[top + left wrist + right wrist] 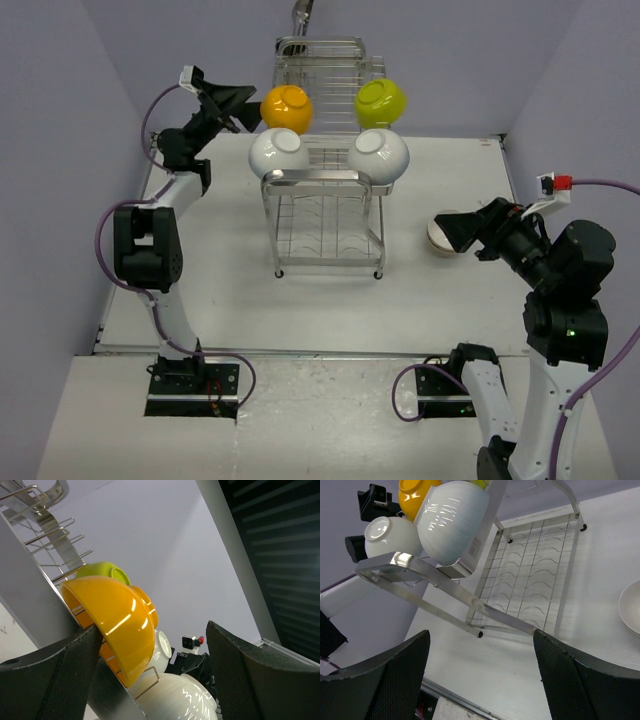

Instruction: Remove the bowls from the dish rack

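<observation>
dish rack (328, 205) stands on the counter (200, 300), mid-width, toward the far edge. four bowls sit tilted on its upper tier. orange-yellow bowl (287, 108) is at back left and lime green bowl (381, 101) at back right. one white bowl (277, 154) sits in front of the orange-yellow one, and a second white bowl (381, 153) in front of the green. a fifth bowl (433, 240), white, rests on the counter near the right edge, apart from the rack.

left fingers (50, 680) are raised at the rack's left side, level with the upper tier, and stand apart. the orange-yellow bowl shows between them in the wrist view. one finger is close by its rim; cannot tell if it touches.

right fingers (385, 680) are raised near the right edge, well above the fifth bowl, which they partly hide from above. they stand apart, with bare counter and the rack's base showing between them.
</observation>
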Robot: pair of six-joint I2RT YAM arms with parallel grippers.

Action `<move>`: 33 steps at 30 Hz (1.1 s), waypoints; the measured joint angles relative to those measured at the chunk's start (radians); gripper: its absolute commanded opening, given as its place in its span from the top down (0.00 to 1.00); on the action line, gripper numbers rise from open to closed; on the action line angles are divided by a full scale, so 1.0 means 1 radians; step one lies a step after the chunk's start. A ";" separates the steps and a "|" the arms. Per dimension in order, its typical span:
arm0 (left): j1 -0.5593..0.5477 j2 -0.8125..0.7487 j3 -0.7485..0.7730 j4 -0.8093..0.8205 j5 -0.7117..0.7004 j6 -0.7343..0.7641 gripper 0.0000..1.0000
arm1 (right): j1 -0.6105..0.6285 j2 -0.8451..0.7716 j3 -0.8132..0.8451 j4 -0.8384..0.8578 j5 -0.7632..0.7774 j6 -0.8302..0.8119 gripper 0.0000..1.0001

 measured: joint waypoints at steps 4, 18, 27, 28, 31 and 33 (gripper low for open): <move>0.000 -0.007 -0.017 0.001 -0.009 0.000 0.18 | 0.000 -0.001 0.000 0.000 0.000 0.001 0.16; -0.018 -0.015 -0.049 -0.001 -0.045 0.000 0.41 | 0.000 -0.010 0.000 0.000 0.000 0.003 0.16; -0.026 -0.010 -0.049 -0.004 -0.066 0.000 0.51 | 0.001 -0.012 0.000 0.001 -0.002 0.003 0.16; -0.027 -0.007 -0.049 -0.004 -0.069 0.000 0.52 | 0.001 -0.013 0.000 0.002 -0.002 0.003 0.16; -0.033 0.005 -0.049 -0.003 -0.074 0.000 0.58 | 0.001 -0.013 0.000 0.002 -0.005 0.003 0.16; -0.037 0.014 -0.049 -0.001 -0.081 -0.002 0.58 | 0.001 -0.013 0.000 0.002 -0.006 0.003 0.16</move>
